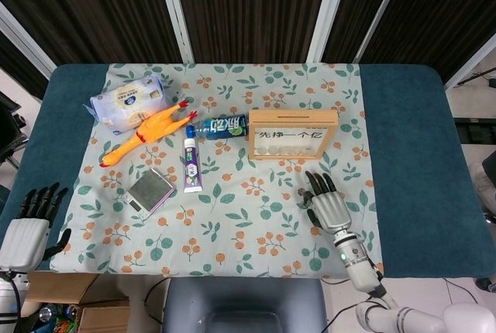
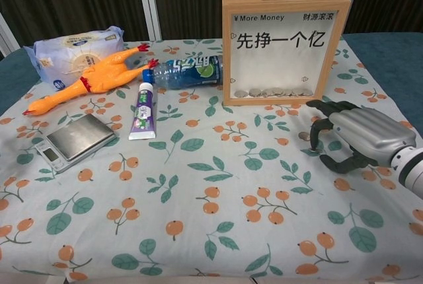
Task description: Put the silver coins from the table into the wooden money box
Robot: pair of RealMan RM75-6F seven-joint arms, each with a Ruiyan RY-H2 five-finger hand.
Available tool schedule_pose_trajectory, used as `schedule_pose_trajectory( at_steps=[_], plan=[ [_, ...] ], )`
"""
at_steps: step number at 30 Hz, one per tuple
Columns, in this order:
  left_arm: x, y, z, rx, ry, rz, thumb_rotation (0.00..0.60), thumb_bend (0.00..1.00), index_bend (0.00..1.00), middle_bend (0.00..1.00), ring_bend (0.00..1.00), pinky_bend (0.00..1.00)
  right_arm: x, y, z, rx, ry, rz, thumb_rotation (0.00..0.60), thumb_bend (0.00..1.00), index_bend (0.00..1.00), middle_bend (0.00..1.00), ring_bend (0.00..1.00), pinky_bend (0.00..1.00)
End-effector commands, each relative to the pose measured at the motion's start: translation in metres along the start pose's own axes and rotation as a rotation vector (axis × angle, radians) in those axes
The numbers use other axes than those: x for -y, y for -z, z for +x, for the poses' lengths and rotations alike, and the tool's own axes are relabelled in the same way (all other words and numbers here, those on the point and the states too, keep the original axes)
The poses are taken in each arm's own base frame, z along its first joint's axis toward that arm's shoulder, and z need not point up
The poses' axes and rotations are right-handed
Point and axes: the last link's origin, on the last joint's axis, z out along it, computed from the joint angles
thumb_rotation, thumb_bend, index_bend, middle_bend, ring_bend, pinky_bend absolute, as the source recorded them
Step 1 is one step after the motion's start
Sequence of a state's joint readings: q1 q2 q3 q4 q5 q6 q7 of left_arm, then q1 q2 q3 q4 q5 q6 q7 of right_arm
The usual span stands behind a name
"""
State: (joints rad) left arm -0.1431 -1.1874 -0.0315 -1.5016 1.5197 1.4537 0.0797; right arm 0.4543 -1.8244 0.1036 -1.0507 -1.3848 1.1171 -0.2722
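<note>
Wooden-framed money box (image 2: pixel 285 49) with a clear front stands upright on the leaf-patterned cloth, coins along its bottom. Silver right hand (image 2: pixel 353 135) arches over 1 small silver coin (image 2: pixel 304 136), fingertips down, whether pinching it unclear. Grey left hand (image 1: pixel 29 222), partly cut off, hovers spread and empty.

The right hand (image 2: pixel 353 140) has a smooth, shiny silver-grey back, like a metal shell. Its fingers (image 2: pixel 320 129) are black and thin. Behind the hand is a white, round wrist. In the head view a tiny green light glows on that wrist, at 6 o'clock from the hand. The left hand (image 1: pixel 29 224) looks alike: a pale silver back, black fingers (image 1: pixel 40 197) and a black thumb.
</note>
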Motion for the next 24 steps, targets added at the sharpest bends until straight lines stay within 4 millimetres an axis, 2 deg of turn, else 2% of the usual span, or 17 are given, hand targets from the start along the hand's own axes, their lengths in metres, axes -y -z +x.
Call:
schedule_pose_trajectory(
  at_steps=[1,12,19,24],
  plan=[
    [-0.0001,0.0001,-0.0005,0.003,0.0,-0.001,0.6,0.37,0.0,0.0,0.0,0.0,0.0006,-0.0003,-0.0001,-0.004,0.001,0.002,0.6,0.37,0.61,0.01,0.0,0.0],
    [-0.001,-0.0005,-0.0011,0.004,0.005,-0.009,0.6,0.37,0.0,0.0,0.0,0.0,-0.0001,0.0002,0.0003,-0.039,0.028,0.02,0.6,0.4,0.65,0.03,0.0,0.0],
    [-0.001,-0.0002,-0.0026,0.005,0.007,-0.014,0.6,0.37,0.0,0.0,0.0,0.0,0.0003,-0.0013,0.0017,-0.072,0.039,0.047,0.6,0.4,0.57,0.04,0.0,0.0],
    [-0.0018,0.0005,-0.0027,0.007,0.005,-0.019,0.6,0.37,0.0,0.0,0.0,0.0,0.0008,-0.0031,0.0032,-0.091,0.054,0.064,0.6,0.44,0.59,0.07,0.0,0.0]
  ],
)
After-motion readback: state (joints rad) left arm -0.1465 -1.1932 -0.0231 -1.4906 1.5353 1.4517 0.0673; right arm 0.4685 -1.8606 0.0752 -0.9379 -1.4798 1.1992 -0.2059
